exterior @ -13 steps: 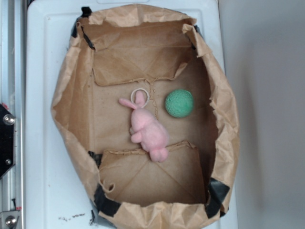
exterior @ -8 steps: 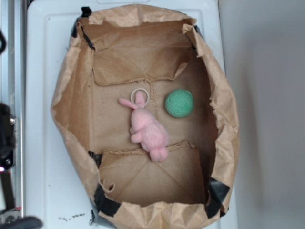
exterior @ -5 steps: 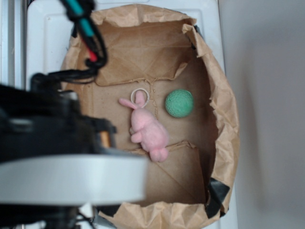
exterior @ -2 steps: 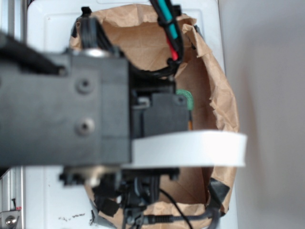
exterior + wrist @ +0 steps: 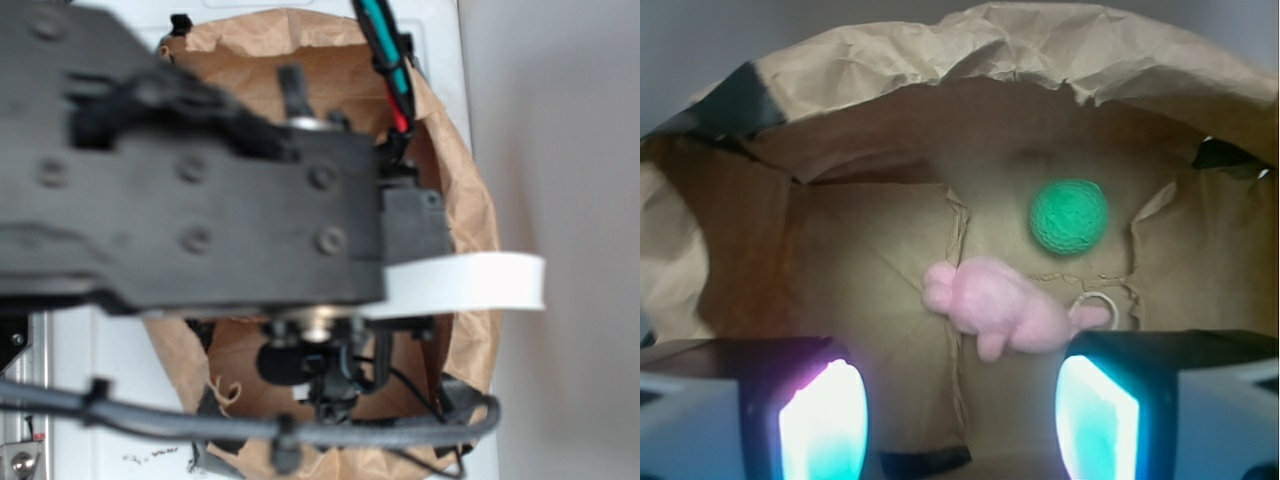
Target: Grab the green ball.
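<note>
Nothing grabbed yet. Hand point(image 5: 958, 425) wide open and empty above the paper bag point(image 5: 970, 55). Green ball point(image 5: 1069, 216) lying at one o'clock, beyond the pink bunny point(image 5: 1000, 313), untouched.

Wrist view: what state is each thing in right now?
green ball: free on the bag floor, ungrasped.
pink bunny: lying on its side, apart from the ball.
paper bag: open, walls crumpled.
claw: open, empty, above the bunny.

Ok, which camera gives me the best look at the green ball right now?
The wrist view: the green ball sits unobstructed on the paper bag floor, beyond the pink bunny. In the exterior view the arm hides it completely.
</note>
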{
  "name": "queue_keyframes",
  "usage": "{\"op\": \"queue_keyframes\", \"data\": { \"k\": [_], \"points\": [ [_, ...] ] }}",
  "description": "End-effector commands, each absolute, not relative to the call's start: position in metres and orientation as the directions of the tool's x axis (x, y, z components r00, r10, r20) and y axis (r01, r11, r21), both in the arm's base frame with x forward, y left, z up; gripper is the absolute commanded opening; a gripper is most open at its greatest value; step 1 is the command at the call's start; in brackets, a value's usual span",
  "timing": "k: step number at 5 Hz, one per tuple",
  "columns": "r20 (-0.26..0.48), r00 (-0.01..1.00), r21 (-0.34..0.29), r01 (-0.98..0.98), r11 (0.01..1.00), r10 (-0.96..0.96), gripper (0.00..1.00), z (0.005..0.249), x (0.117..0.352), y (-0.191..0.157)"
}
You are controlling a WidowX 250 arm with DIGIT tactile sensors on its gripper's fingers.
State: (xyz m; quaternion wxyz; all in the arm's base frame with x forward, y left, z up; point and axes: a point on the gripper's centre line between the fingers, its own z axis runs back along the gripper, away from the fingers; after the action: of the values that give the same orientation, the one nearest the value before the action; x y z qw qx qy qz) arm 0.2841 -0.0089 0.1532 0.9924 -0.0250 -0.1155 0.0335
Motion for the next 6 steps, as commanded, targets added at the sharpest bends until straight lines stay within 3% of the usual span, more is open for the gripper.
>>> {"op": "queue_keyframes", "data": {
  "k": [1,3,5,6],
  "points": [
    [0.286,0.955,-0.054,-0.065,0.996,0.078,1.0,0.171,0.292,-0.007],
    [0.286,0.955,-0.054,-0.065,0.996,0.078,1.0,0.171,0.292,-0.007],
    [0.259,0.96,-0.058,-0.096,0.994,0.108,1.0,0.129,0.342,0.007],
    [0.284,0.955,-0.065,-0.073,0.995,0.088,1.0,0.119,0.336,0.012]
  ]
}}
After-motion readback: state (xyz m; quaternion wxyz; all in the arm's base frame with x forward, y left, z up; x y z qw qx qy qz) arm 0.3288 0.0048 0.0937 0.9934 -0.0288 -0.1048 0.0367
